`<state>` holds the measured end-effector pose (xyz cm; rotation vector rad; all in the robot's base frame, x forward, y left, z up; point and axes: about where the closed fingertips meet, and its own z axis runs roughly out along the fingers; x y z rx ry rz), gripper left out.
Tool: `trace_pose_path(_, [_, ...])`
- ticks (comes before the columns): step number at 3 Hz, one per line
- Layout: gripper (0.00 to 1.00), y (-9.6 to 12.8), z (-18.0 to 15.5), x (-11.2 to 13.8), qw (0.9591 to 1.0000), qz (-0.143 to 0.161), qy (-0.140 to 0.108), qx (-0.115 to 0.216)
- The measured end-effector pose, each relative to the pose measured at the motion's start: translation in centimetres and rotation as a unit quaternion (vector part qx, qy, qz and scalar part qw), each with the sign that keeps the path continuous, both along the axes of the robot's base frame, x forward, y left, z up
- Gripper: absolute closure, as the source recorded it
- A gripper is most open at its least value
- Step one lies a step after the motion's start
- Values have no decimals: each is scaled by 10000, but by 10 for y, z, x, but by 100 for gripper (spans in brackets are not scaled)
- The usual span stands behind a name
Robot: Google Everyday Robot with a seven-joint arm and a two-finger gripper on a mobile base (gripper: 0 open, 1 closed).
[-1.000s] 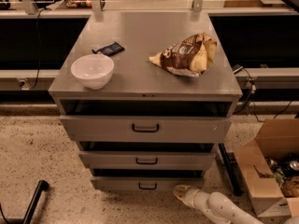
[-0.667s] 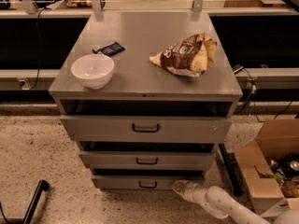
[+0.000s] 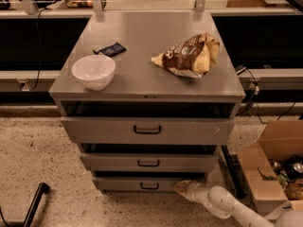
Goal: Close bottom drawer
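The grey metal cabinet (image 3: 147, 86) has three drawers, all pulled out a little. The bottom drawer (image 3: 137, 184) is the narrowest, with a low front and a small dark bar handle (image 3: 149, 186); a dark gap shows above its front. My gripper (image 3: 181, 187) sits at the end of the white arm (image 3: 222, 203), low at the right. Its tip is against the right end of the bottom drawer's front panel. The middle drawer (image 3: 148, 162) and the top drawer (image 3: 147, 129) stand above it.
On the cabinet top are a white bowl (image 3: 93, 71), a dark packet (image 3: 110, 49) and a brown chip bag (image 3: 188, 56). An open cardboard box (image 3: 274, 167) with items stands on the floor at the right. A black bar (image 3: 34, 203) lies at lower left. Speckled floor surrounds the cabinet.
My gripper has moved up and left to the bottom drawer's front. The drawer looks a little less far out than before.
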<state>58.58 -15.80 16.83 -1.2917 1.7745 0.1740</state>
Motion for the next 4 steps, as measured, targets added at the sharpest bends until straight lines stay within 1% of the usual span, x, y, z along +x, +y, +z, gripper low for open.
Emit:
trace_pose_path(3, [100, 0, 0, -1, 10000, 0, 0, 1])
trace_pose_path(4, [100, 12, 6, -37, 9996, 99, 80, 247])
